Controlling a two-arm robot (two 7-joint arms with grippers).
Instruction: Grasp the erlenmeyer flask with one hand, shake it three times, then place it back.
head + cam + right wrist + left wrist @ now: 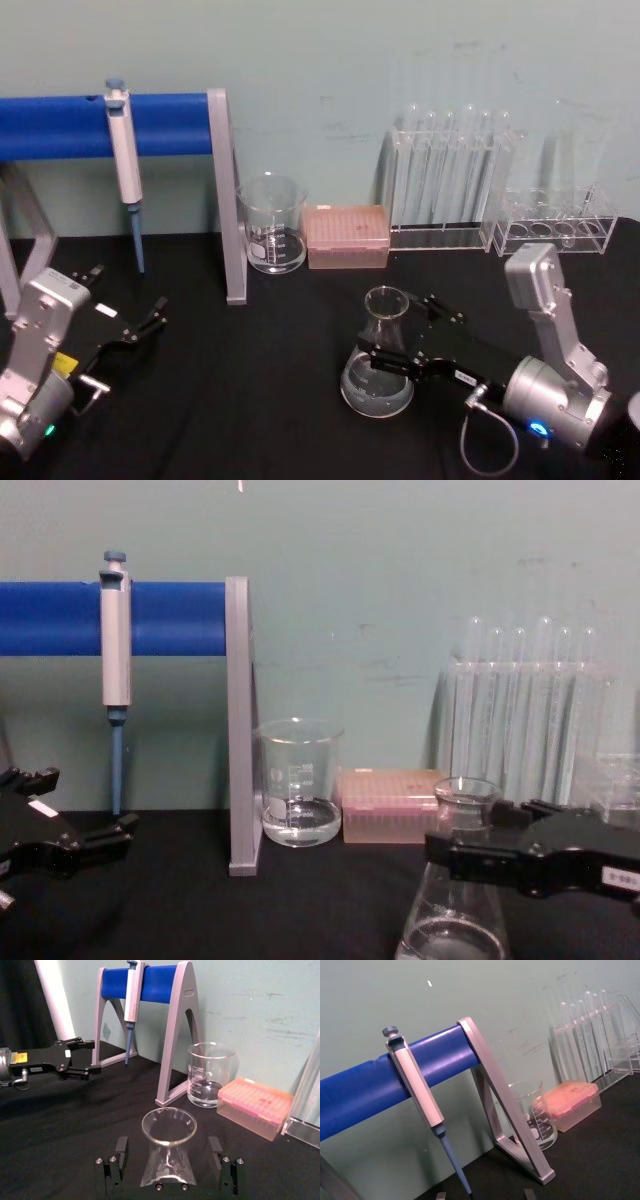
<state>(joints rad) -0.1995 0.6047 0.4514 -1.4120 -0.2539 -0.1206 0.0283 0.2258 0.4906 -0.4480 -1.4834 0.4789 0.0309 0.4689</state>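
Flask: the clear glass conical erlenmeyer flask [372, 388], with a little clear liquid in its wide base, stands upright on the black table [250, 400], near and right of centre.

Right claw: the black blocky right gripper [392, 325] reaches in from the near right and straddles the flask's narrow neck just under the flared rim. In the right wrist view we see its two pads [121, 1146] on either side of the glass with a gap on each side, so the claw is released, not yet clenched.

Left claw: the black left gripper [150, 318] rests parked at the near left, well apart from the flask, with its fingers spread and nothing between them.

Neighbours: a straight-walled glass beaker [272, 225] and a pink tip box [346, 236] sit farther back. A grey pipette [122, 150] hangs on the blue-barred stand [150, 122] at the far left. A clear rack of test tubes [450, 180] stands at the far right.

Step in hand: we judge this to be the grasp itself, with the claw lined up on the neck but not closed.

Next move: we think the jaws must close evenly on the neck and grip firmly enough that smooth glass does not slip. The flask must then rise straight up, clear of the table, before any shaking.

Caution: the shakes should be kept modest so that the liquid does not reach the open mouth.
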